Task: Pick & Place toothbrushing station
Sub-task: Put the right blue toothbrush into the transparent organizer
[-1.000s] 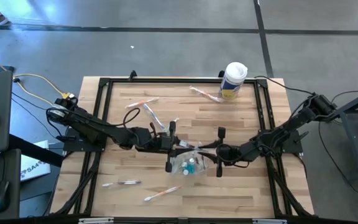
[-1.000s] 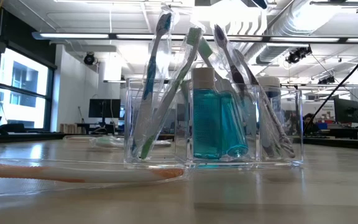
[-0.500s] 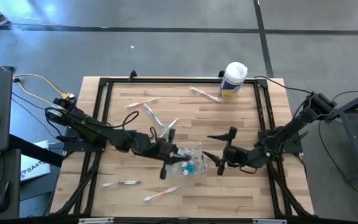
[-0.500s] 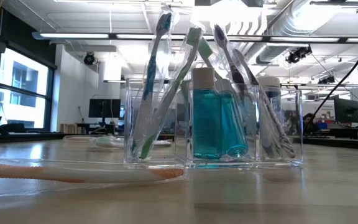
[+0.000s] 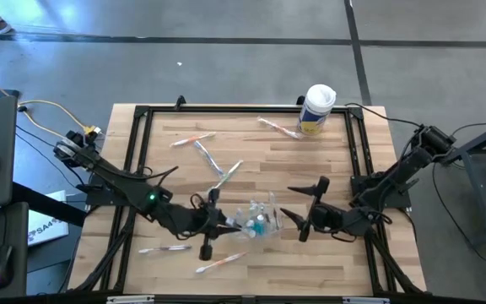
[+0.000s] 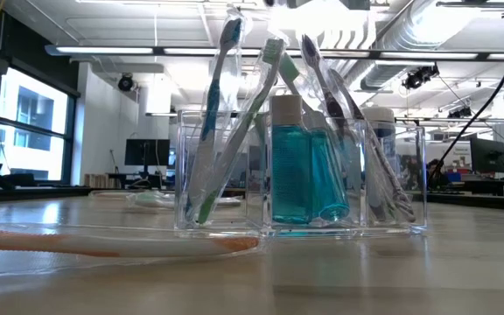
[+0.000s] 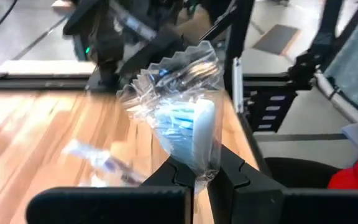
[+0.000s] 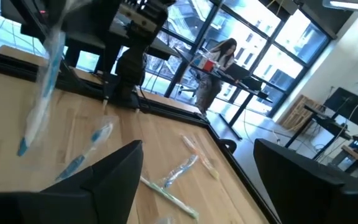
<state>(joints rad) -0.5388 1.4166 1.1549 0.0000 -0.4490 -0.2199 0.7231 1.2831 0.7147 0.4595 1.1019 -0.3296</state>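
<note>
- Since a second ago both arms have shifted: the left gripper [image 5: 207, 230] has swung down toward lower centre, and the right gripper [image 5: 304, 209] has drawn back rightward and spread wide, holding nothing.
- The left gripper is clamped shut on a wrapped toothbrush [image 7: 190, 127].
- The toothbrushing station [image 5: 257, 219], a clear cup of brushes and blue tubes, stands on the bench [image 5: 344, 257] at centre, between the two grippers.
- Loose toothbrushes [image 5: 169, 249] lie scattered; a white canister [image 5: 317, 108] stands at the upper right.
</note>
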